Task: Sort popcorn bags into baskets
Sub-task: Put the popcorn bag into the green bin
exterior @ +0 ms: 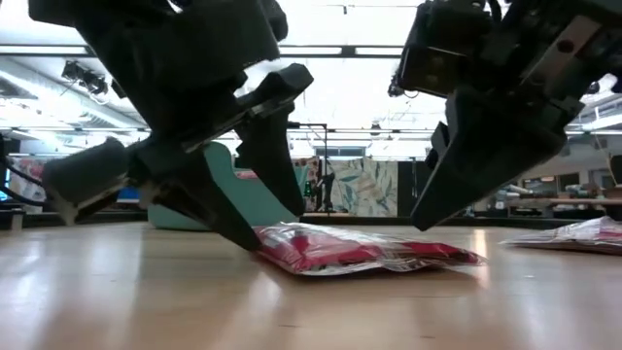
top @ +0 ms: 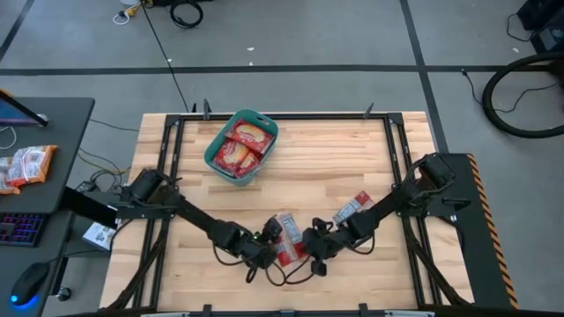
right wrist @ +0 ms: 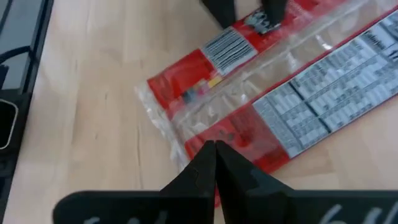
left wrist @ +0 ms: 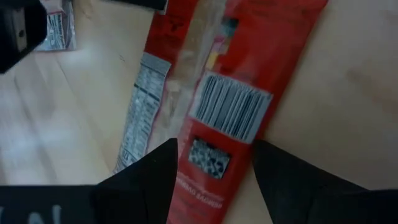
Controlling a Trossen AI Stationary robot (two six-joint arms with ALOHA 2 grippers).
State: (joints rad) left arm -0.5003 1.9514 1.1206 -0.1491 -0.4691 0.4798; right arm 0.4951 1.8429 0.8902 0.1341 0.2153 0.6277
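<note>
A red popcorn bag (top: 286, 239) lies flat on the table near its near edge, barcode side up, between my two grippers. My left gripper (left wrist: 214, 171) is open, with one finger on each side of that bag's end (exterior: 282, 243). My right gripper (right wrist: 215, 149) is shut, and its tip is over the bag's other end (exterior: 428, 248). A second red bag (top: 351, 209) lies flat to the right (exterior: 583, 235). The teal basket (top: 216, 158) stands at the table's far left and holds several red bags (top: 240, 145). My left gripper comes slanting down from the table's left, its fingers across the bag's barcode end (left wrist: 211, 155). In the low view one fingertip (exterior: 243, 238) meets that end at the table top. The bag lies flat. My right gripper's shut fingertips (right wrist: 215, 152) point down at the bag's red edge (right wrist: 242, 146); I cannot tell whether they touch it.
Bare wood lies between the basket and the grippers. Black frame rails run along the table's edges (top: 172, 167). A side desk on the left carries orange-and-white snack packets (top: 26, 165), a keyboard and a mouse. Cables trail under the grippers near the near edge (top: 282, 273).
</note>
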